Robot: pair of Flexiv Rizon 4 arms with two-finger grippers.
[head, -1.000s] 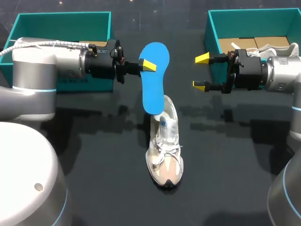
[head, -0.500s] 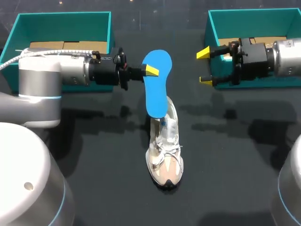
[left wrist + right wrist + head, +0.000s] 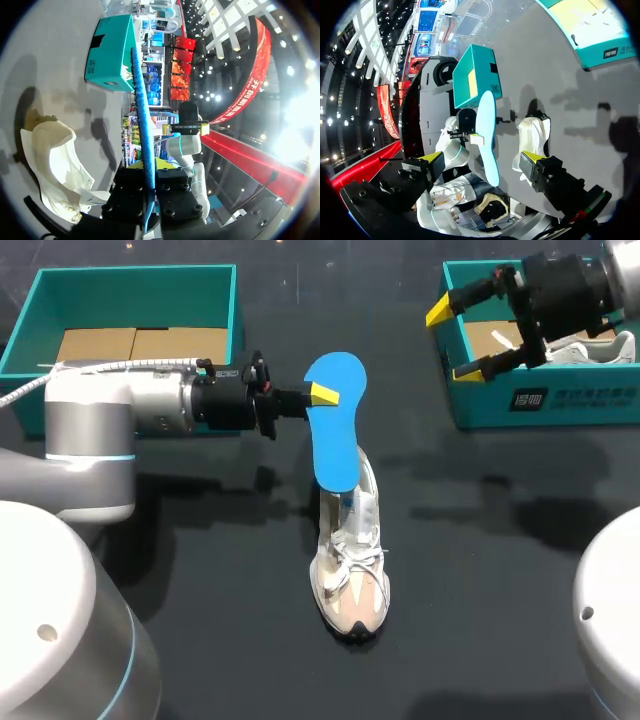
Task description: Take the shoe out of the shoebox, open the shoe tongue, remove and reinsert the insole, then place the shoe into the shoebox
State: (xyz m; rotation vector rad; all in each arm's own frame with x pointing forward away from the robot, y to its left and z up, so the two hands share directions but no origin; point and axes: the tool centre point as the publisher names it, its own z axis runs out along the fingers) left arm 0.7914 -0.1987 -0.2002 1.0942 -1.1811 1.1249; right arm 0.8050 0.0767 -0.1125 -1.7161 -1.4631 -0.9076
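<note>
left hand [image 3: 320,393] — pinching insole [image 3: 335,435] over shoe [image 3: 350,565] | right hand [image 3: 453,342] — spread, near shoebox [image 3: 545,400]

Matte black tabletop [image 3: 230,640], streaked with shadows. Flat brown cardboard sheets [image 3: 135,342] inside far-left teal open-top box [image 3: 135,272]. Spare white sneaker [image 3: 595,348] inside far-right teal box [image 3: 560,405].

Matt foam insole [image 3: 335,435] — mesh-cloth shoe [image 3: 350,565]

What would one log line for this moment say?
left gripper: shut on blue insole | right gripper: open, empty | shoe: on table
</note>
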